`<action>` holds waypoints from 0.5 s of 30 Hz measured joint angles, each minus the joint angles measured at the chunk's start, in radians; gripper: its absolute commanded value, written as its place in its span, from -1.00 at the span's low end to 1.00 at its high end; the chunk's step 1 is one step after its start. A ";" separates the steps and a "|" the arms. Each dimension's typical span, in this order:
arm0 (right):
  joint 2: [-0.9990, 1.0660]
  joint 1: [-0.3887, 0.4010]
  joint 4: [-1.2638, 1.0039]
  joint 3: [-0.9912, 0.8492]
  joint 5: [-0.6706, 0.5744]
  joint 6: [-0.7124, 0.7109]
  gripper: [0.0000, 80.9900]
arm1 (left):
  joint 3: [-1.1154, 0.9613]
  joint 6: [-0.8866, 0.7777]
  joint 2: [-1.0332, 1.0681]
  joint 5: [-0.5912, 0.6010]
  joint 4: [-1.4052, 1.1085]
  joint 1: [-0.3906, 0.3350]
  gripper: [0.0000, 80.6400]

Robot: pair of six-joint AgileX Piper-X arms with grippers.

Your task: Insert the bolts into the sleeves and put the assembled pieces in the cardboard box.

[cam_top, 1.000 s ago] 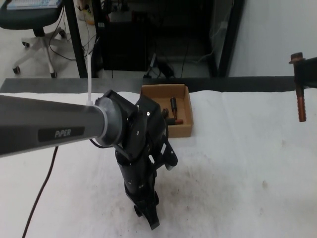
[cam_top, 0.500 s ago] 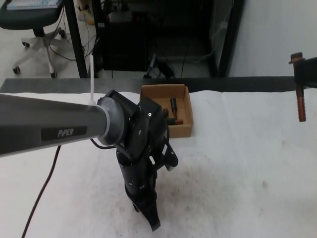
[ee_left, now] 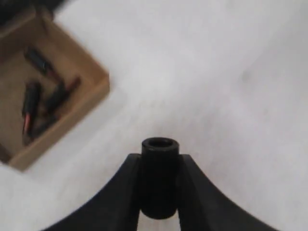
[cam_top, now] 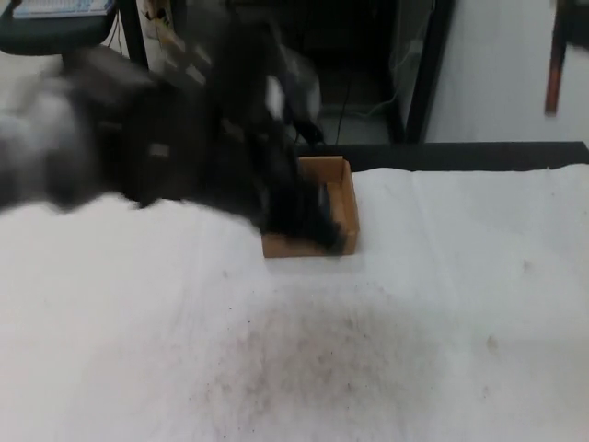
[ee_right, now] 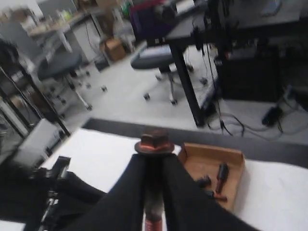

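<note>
In the high view we see the left arm [cam_top: 175, 138] as a dark blur across the bench. It covers the far-left and middle part of the cardboard box [cam_top: 347, 198], and we cannot read its fingers there.

The left wrist view supplies what is hidden. The left gripper [ee_left: 160, 161] clamps a black sleeve [ee_left: 159, 185], which stands upright between the two fingers with its hollow end showing above the fingertips. The jaws are parted only by the sleeve's thickness, and both fingers press on its sides. Under the sleeve we see the white cloth [ee_left: 231, 72]. The box sits off to one side of the sleeve, apart from it. Inside the box we make out several dark assembled pieces [ee_left: 33, 103], some with a copper-coloured end.

The right wrist view shows the right gripper [ee_right: 154, 163] closed on a bolt [ee_right: 154, 143]. Its hexagonal head and flange sit just above the fingertips, and the shank runs down between the fingers. Beyond the bolt we see the box on the cloth, with the blurred left arm to one side of it. In the high view this bolt hangs upright at the far right edge, high above the bench and well apart from the box.
</note>
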 measured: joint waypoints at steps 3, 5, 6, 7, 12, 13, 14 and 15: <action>-0.001 0.000 -0.219 0.067 -0.036 0.125 -0.98 | 0.063 -0.020 -0.087 0.060 -0.099 0.000 -0.99; 0.014 0.010 -0.423 0.147 -0.096 0.257 -0.98 | 0.126 -0.020 -0.124 0.121 -0.155 0.000 -0.99; 0.015 0.011 -0.437 0.147 -0.100 0.257 -0.98 | 0.153 -0.020 -0.151 0.150 -0.168 0.000 -0.99; 0.023 0.022 -0.489 0.169 -0.115 0.289 -0.98 | 0.187 -0.033 -0.180 0.195 -0.181 0.000 -0.99; 0.086 0.160 -0.756 0.218 -0.164 0.357 -0.98 | 0.312 -0.050 -0.277 0.388 -0.184 0.000 -0.99; 0.099 0.201 -0.807 0.219 -0.167 0.358 -0.98 | 0.323 -0.051 -0.291 0.407 -0.184 0.000 -0.99; 0.113 0.244 -0.858 0.219 -0.170 0.358 -0.98 | 0.325 -0.051 -0.292 0.410 -0.184 0.000 -0.99; 0.127 0.285 -0.894 0.219 -0.171 0.350 -0.98 | 0.331 -0.050 -0.309 0.417 -0.195 0.002 -0.99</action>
